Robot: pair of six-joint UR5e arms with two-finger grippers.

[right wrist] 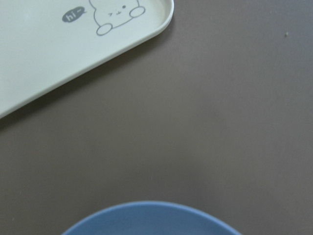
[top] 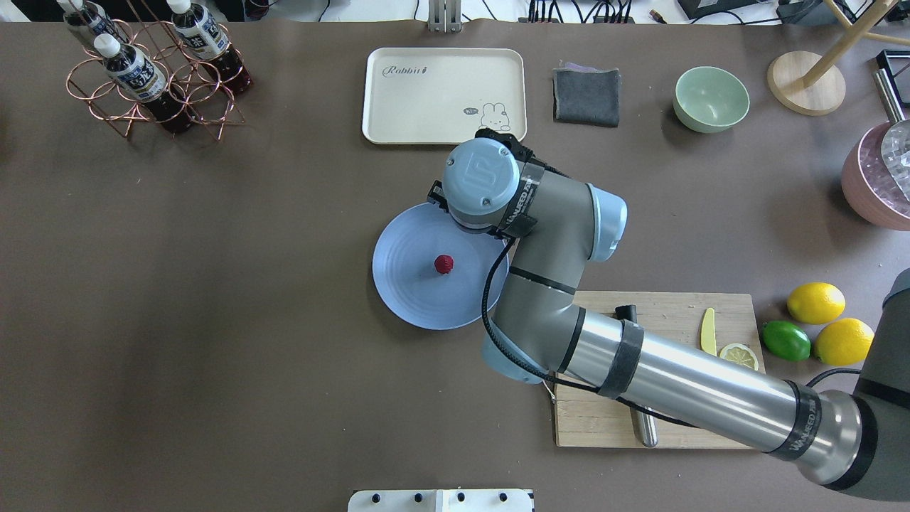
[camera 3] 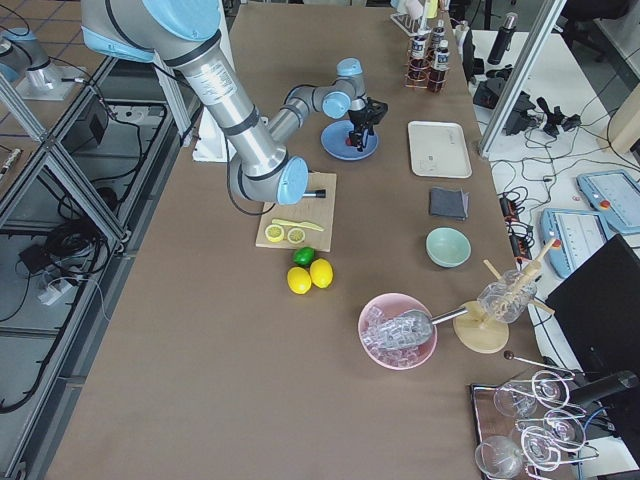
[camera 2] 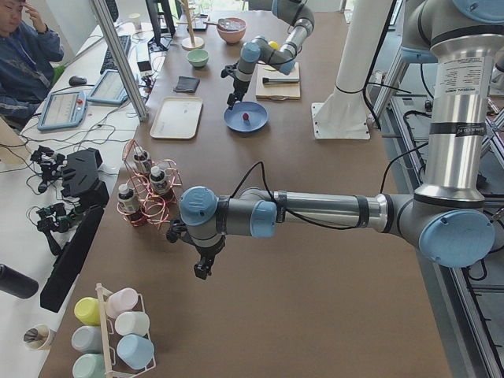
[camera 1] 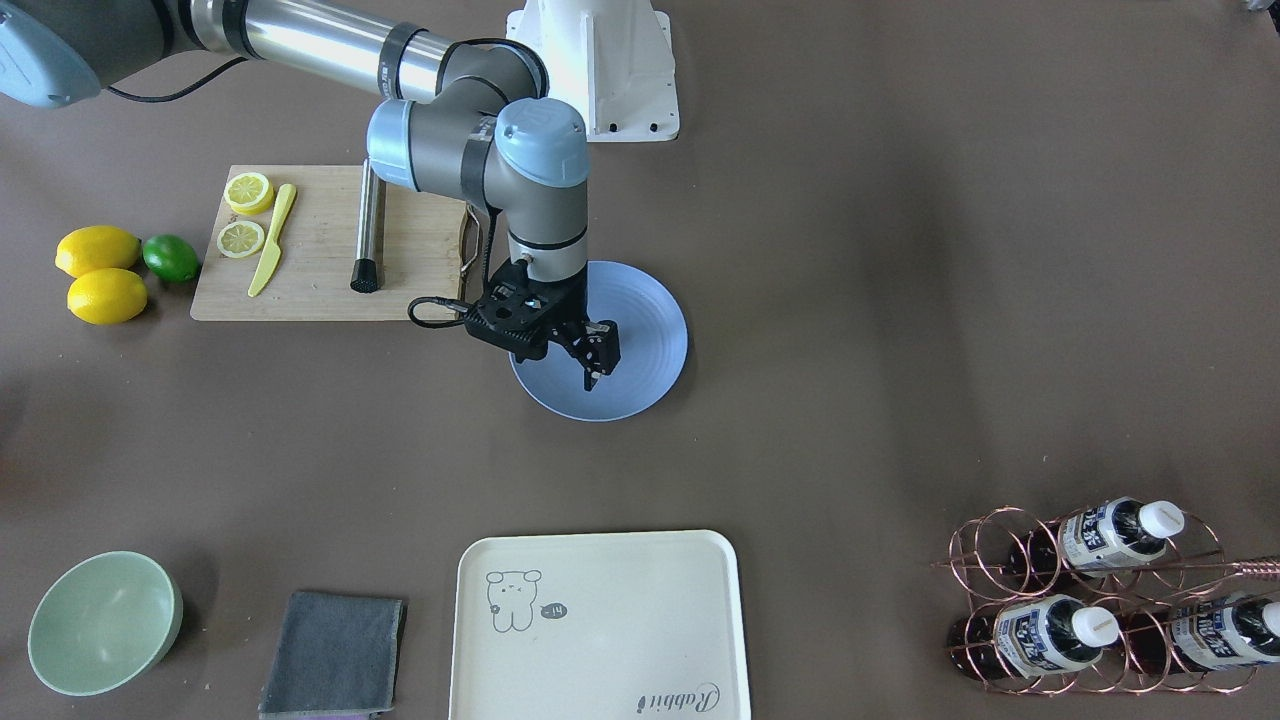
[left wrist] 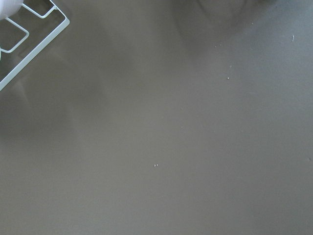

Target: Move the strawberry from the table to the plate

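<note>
The strawberry [top: 443, 264], a small deep-red berry, lies free near the middle of the light-blue plate [top: 412, 299] on the grey-brown table [top: 213, 284]. In the front-facing view my right gripper [camera 1: 593, 362] hangs open over the plate [camera 1: 650, 320], holds nothing and hides the berry. The right wrist view shows the plate's rim [right wrist: 151, 215], a corner of the cream tray and no fingers. My left gripper [camera 2: 202, 270] shows only in the left side view, high over bare table near the bottle rack; I cannot tell its state.
A cutting board [camera 1: 320, 270] with lemon slices, a yellow knife and a steel rod lies beside the plate. Two lemons [camera 1: 100, 270] and a lime [camera 1: 170, 257] sit past it. A cream tray [camera 1: 600, 620], grey cloth [camera 1: 335, 650], green bowl [camera 1: 105, 620] and bottle rack [camera 1: 1100, 600] line the far edge.
</note>
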